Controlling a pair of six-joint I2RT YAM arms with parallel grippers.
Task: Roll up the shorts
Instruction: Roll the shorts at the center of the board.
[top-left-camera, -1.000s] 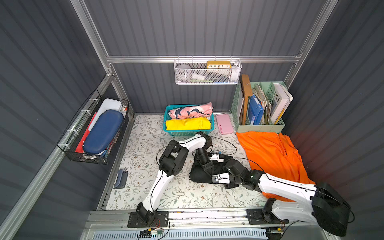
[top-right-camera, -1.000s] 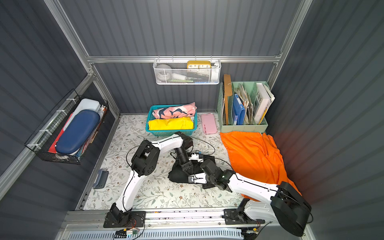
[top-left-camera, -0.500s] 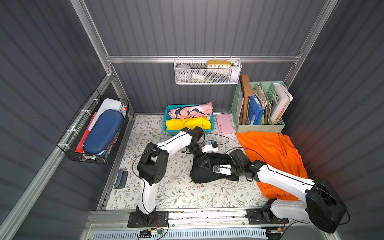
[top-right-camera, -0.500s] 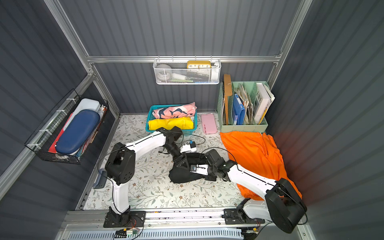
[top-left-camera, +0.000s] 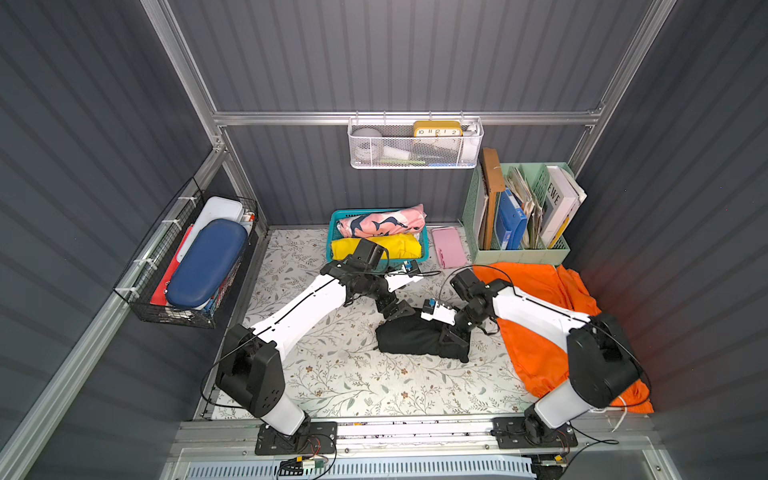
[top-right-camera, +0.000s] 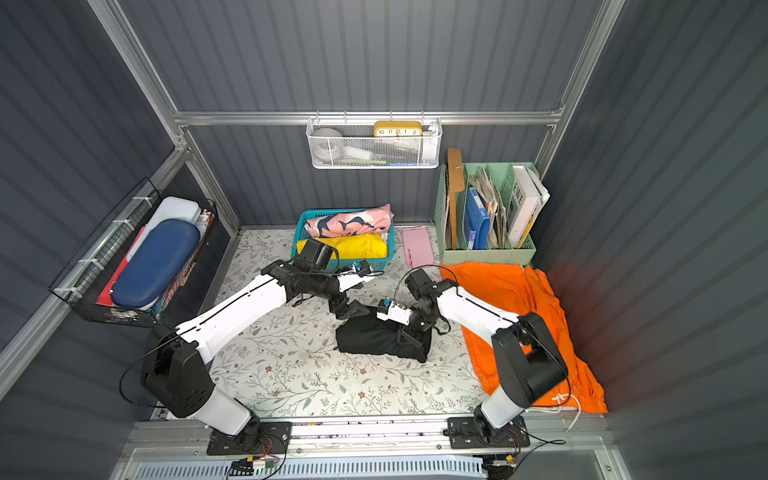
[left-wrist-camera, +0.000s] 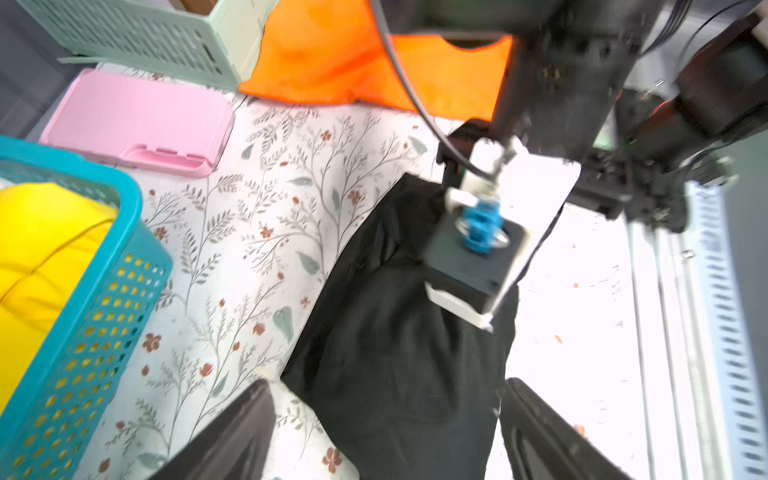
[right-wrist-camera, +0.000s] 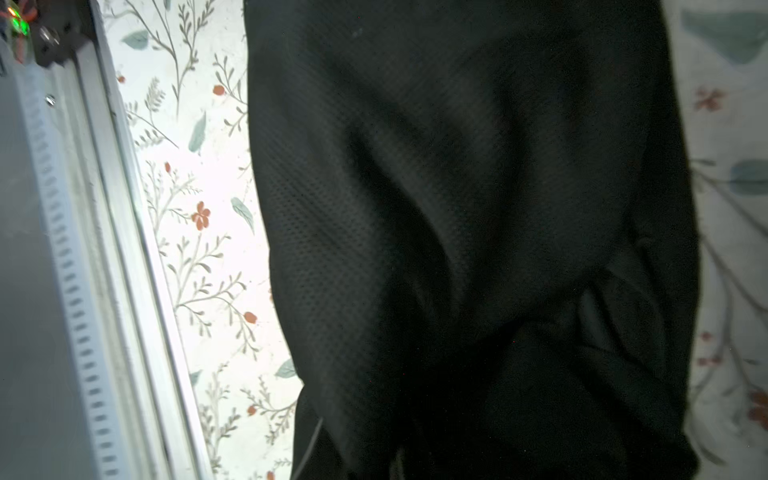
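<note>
The black shorts (top-left-camera: 409, 338) (top-right-camera: 368, 338) lie bunched into a thick bundle on the middle of the floral mat. They fill the right wrist view (right-wrist-camera: 457, 208). My left gripper (top-left-camera: 395, 311) (top-right-camera: 347, 309) hovers open over the bundle's far end. In the left wrist view its two fingers straddle the black fabric (left-wrist-camera: 395, 353) without pinching it. My right gripper (top-left-camera: 449, 340) (top-right-camera: 405, 338) is buried in the bundle's right end, shut on the cloth; its fingertips are hidden in the folds. The orange shorts (top-left-camera: 536, 357) (top-right-camera: 511, 284) (left-wrist-camera: 332, 54) lie spread out on the right, partly under my right arm.
A teal basket (top-left-camera: 336, 232) with a yellow and a pink printed cloth stands at the back. Beside it lie a pink case (top-left-camera: 449, 249) and a green file rack (top-left-camera: 519, 249). A wire basket (top-left-camera: 137, 286) hangs on the left wall. The metal rail (top-left-camera: 415, 428) runs along the front.
My left gripper opened and let go of the black bundle, and its arm swung out to the left. My right gripper closed on the bundle's right end, its arm pulling back.
</note>
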